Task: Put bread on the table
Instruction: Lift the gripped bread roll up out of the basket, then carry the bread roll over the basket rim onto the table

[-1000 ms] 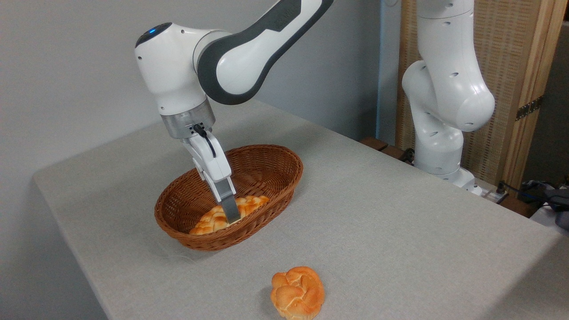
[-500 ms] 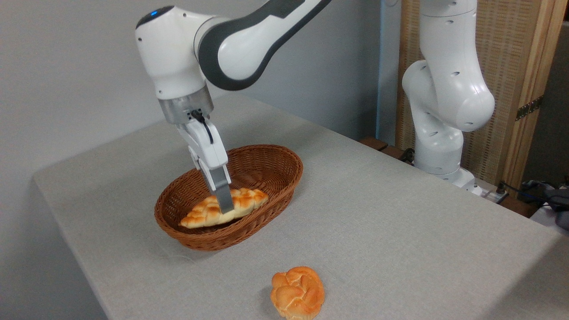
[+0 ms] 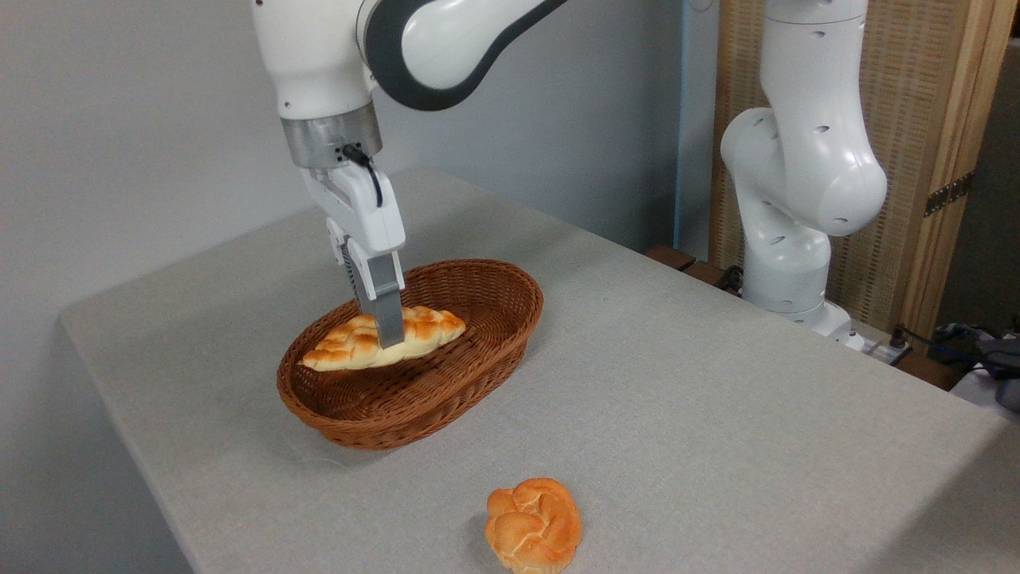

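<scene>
The bread, a long braided loaf with pointed ends, hangs level above the brown wicker basket, at about rim height. My gripper comes down from above and is shut on the bread near its middle; one grey finger shows in front of the loaf and the other is hidden behind it. The grey table lies under the basket.
A round knotted orange bun sits on the table near the front edge. The arm's white base stands at the back right. The table's left edge runs close to the basket.
The gripper has risen with the bread, lifting it from the basket floor to rim height and shifting slightly left.
</scene>
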You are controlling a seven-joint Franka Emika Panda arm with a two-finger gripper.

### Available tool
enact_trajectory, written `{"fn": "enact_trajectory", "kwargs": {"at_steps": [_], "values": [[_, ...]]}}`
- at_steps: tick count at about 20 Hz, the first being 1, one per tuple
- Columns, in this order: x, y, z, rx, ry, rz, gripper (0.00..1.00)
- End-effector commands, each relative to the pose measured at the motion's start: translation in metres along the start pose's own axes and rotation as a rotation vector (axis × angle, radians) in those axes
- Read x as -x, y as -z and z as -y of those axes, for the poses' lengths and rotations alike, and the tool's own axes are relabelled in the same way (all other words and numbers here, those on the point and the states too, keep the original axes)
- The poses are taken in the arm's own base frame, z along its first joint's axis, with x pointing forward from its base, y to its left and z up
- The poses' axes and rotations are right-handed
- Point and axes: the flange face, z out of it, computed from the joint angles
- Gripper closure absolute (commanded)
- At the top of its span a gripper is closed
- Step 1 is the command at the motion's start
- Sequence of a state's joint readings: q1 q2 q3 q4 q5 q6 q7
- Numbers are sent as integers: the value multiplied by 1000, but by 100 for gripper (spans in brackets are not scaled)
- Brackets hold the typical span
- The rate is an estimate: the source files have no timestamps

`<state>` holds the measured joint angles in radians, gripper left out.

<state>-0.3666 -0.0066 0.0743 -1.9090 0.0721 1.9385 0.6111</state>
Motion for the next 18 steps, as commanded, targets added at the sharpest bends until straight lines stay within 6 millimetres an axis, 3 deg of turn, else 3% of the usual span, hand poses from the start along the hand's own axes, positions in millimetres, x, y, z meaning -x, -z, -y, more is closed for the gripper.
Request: {"fn": "enact_trajectory", "kwargs": {"at_steps": [1,11,12,16,18], "values": [[34,19,31,-4,88,-43,52],[129,8,117,-7,267,-22,48],[136,5,123,-4,264,-18,42],[156,-10,138,12,234,12,32],[161,-12,141,14,229,15,3]]}}
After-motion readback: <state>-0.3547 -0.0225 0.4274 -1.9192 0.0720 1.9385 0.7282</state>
